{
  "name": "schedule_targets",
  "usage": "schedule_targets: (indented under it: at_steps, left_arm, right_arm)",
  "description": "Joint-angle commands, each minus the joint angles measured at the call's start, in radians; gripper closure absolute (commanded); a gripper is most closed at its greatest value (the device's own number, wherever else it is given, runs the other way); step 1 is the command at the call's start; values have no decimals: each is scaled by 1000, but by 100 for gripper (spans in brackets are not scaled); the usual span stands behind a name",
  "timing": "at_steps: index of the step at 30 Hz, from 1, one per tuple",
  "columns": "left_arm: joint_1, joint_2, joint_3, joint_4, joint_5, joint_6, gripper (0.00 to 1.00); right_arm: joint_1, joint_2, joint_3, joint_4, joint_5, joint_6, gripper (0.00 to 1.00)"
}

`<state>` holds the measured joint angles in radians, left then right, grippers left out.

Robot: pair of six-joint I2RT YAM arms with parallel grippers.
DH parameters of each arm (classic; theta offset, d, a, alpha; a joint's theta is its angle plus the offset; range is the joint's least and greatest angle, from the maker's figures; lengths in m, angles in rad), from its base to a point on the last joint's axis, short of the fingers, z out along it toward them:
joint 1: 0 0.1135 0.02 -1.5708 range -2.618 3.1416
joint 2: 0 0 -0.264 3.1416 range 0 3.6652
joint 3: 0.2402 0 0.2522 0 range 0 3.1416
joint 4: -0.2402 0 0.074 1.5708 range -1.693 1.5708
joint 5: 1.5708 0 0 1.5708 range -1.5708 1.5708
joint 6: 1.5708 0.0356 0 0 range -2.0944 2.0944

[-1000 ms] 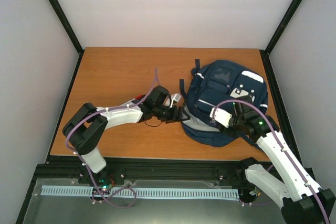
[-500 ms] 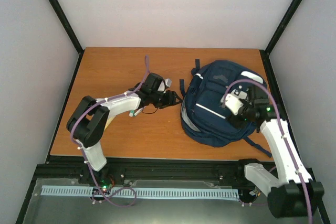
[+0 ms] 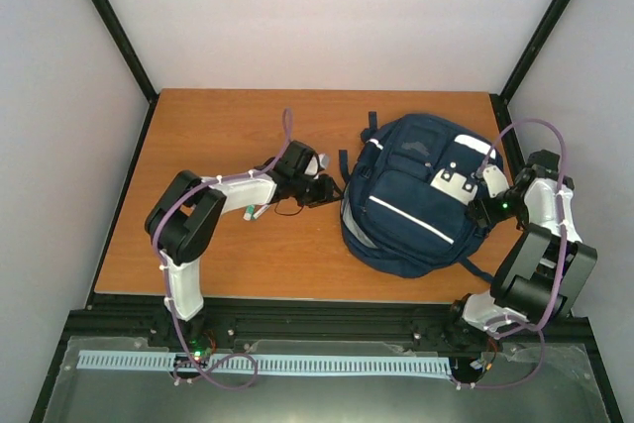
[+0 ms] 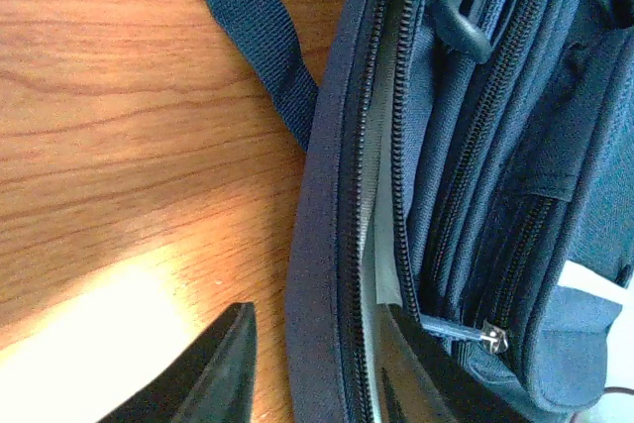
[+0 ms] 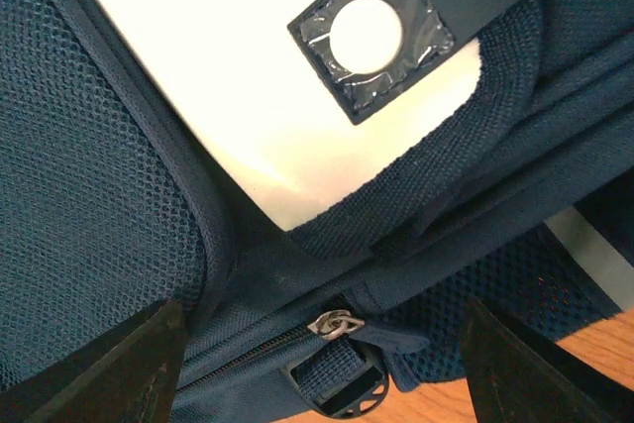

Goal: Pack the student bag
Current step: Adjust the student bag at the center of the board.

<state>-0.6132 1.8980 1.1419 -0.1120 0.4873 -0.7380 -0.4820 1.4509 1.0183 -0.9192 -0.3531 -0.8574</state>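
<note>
The navy-blue student bag point(image 3: 406, 200) lies flat on the right half of the table, with its white stripe and white front patches facing up. My left gripper point(image 3: 335, 192) is at the bag's left edge. In the left wrist view the gripper point(image 4: 317, 373) is open. The bag's point(image 4: 466, 146) zipped rim lies between its fingers, and a zip pull point(image 4: 490, 337) lies to the right. My right gripper point(image 3: 475, 207) is at the bag's right side. In the right wrist view the gripper point(image 5: 322, 373) is wide open over the bag point(image 5: 99, 146), above a metal zip pull point(image 5: 334, 324) and a plastic buckle.
A small white and green item point(image 3: 255, 212) and a thin black cord point(image 3: 287, 207) lie by the left forearm. A loose dark strap point(image 4: 258, 37) lies on the wood. Black frame posts stand at the table's corners.
My right arm has pulled back from the bag's front to its right side and folded up. The bag has settled flatter. My left gripper has shifted up and slightly back from the bag's left edge.
</note>
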Motion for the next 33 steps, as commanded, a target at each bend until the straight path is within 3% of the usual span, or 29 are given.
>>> schedule_targets:
  at_steps: [1, 8, 13, 21, 26, 29, 33]
  left_arm:
    - [-7, 36, 29, 57, 35, 5, 68]
    - [-59, 59, 27, 72, 28, 14, 83]
    - [-116, 67, 3, 121, 11, -4, 98]
    - [-274, 91, -30, 252, -9, -56, 99]
    - [-374, 101, 4, 257, -15, -34, 99]
    - [-379, 49, -29, 217, -21, -12, 94]
    - [-378, -104, -98, -12, -106, 101, 61]
  right_arm:
    - [0, 44, 10, 10, -72, 32, 24]
    - [56, 244, 108, 57, -44, 143, 34]
    - [111, 355, 198, 123, 33, 213, 36]
    - [182, 507, 372, 173, 107, 304, 35]
    - [206, 567, 479, 149, 53, 355, 35]
    - [203, 520, 479, 148, 46, 363, 34]
    - [198, 397, 426, 150, 41, 348, 31]
